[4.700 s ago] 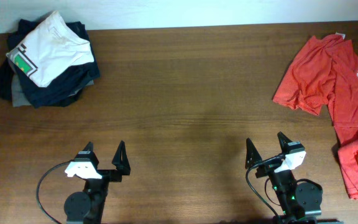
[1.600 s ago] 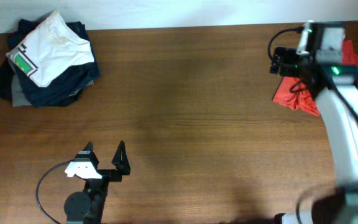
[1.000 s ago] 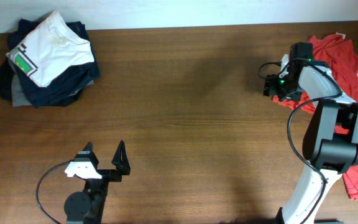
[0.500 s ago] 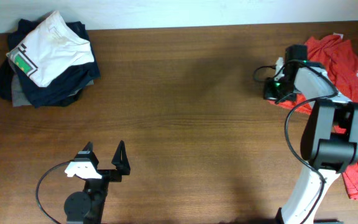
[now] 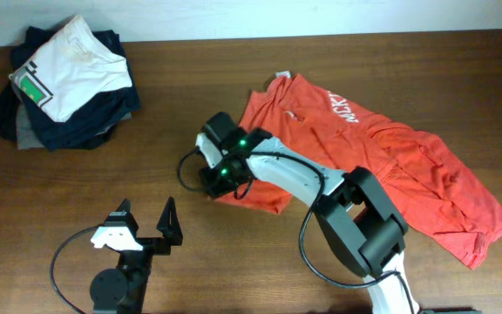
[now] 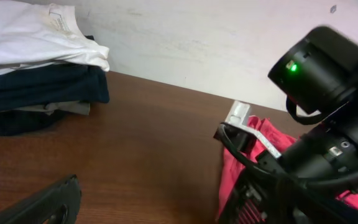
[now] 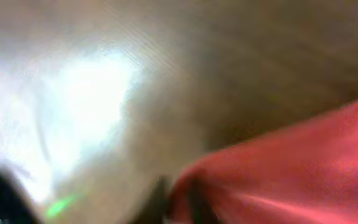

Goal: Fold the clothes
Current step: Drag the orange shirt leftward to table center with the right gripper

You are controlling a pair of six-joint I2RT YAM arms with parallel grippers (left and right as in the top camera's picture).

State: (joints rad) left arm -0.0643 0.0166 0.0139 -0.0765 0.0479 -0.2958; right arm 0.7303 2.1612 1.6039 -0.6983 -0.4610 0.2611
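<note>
**orange-red t-shirt lies stretched across the surface, one edge in the right end effector**

the orange-red t-shirt [image 5: 390,157] lies rumpled and mostly opened out on the brown wooden surface [image 5: 260,262]. it runs from the middle towards the front right corner, and its white lettering [image 5: 342,112] faces up on the part nearer the far edge. the right arm [image 5: 295,179] reaches from the front edge across the cloth to the shirt's left-hand end. there the right end effector [image 5: 218,181] sits at the garment's edge, closed on the fabric. its own wrist camera is badly blurred and shows mostly brown wood with a bright glare, with red cloth [image 7: 291,168] at the lower right and a dark shape at the bottom of the view. seen from the left wrist, the same arm [image 6: 328,81] fills the right side with a green light lit, the red fabric [image 6: 238,168] touching the wood beneath it. the left end effector [image 5: 146,218] rests near the front edge, left of centre, well apart from the shirt, its fingers spread wide and holding nothing. at the far left corner a folded white shirt [image 5: 72,65] with a green patch [image 5: 31,89] tops a pile of dark garments [image 5: 77,126].
</note>
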